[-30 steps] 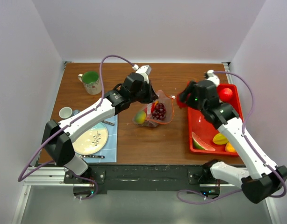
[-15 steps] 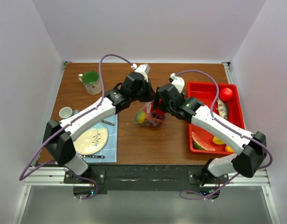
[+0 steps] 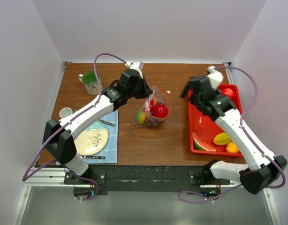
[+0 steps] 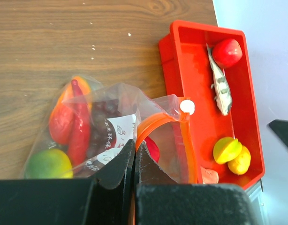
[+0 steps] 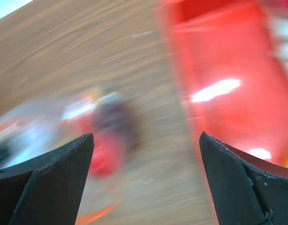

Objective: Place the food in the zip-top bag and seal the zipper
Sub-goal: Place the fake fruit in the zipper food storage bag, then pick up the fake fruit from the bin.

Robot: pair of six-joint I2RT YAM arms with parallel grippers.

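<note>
The clear zip-top bag (image 3: 153, 111) lies mid-table with its mouth held up. In it are a red apple (image 3: 160, 110), dark grapes and a green-yellow fruit (image 3: 140, 117). My left gripper (image 3: 146, 93) is shut on the bag's mouth edge by the orange zipper (image 4: 158, 123); the left wrist view shows the left gripper (image 4: 134, 146) pinching it. My right gripper (image 3: 187, 91) is open and empty, between the bag and the red tray (image 3: 193, 126). Its view is blurred, with the right gripper (image 5: 146, 140) over bare wood. The tray holds a watermelon wedge (image 3: 202, 143), a lemon (image 3: 222, 138), an orange (image 3: 232, 147), a fish (image 4: 221, 84) and a red fruit (image 4: 227, 51).
A green mug (image 3: 91, 82) stands at the back left. A small white cup (image 3: 65, 112) sits by the left edge. A cream plate (image 3: 91, 140) and cutlery lie on a blue mat at the front left.
My right gripper carried a red fruit from the tray's edge to over the bag, let it go, and swung back toward the tray, open. The red apple now lies in the bag.
</note>
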